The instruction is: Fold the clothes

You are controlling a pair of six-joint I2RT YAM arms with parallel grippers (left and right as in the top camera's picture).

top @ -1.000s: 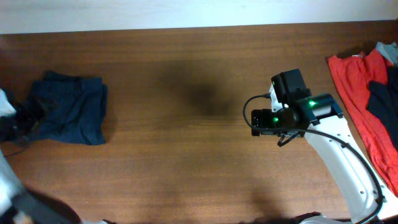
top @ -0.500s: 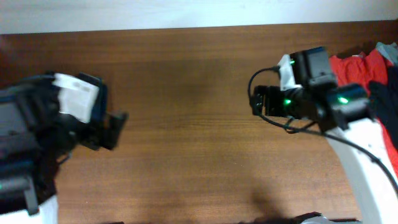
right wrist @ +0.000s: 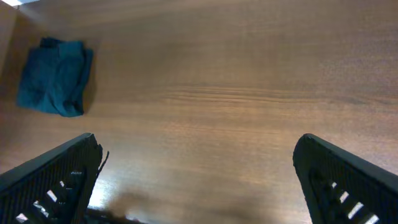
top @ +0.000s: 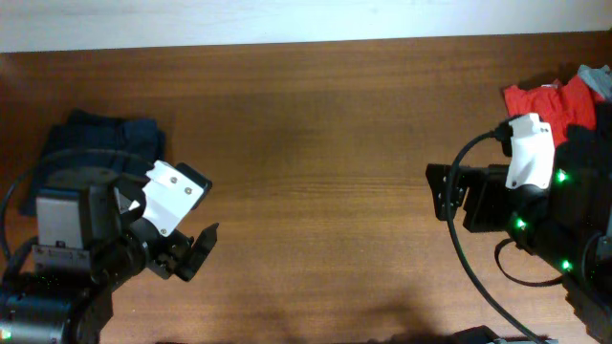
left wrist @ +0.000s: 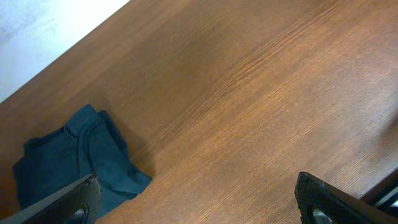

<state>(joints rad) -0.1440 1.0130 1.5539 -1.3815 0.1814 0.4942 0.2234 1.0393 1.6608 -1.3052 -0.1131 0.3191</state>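
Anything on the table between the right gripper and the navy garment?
Nothing visible. In the right wrist view, bare table runs from the right gripper to the navy garment. Overhead, only the left arm hangs over the garment's near edge.

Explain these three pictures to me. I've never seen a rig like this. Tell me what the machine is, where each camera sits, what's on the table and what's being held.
This is a robot with two arms at a wooden table. One picture looks straight down from above. The other two come from a camera on each wrist, so the dark shapes in their bottom corners are that arm's own fingers. Each arm ends in a two-finger end effector. The left end effector and the right end effector both stand open and hold nothing. A navy-blue garment lies in a compact bundle at the table's left end. A red garment lies at the right end.
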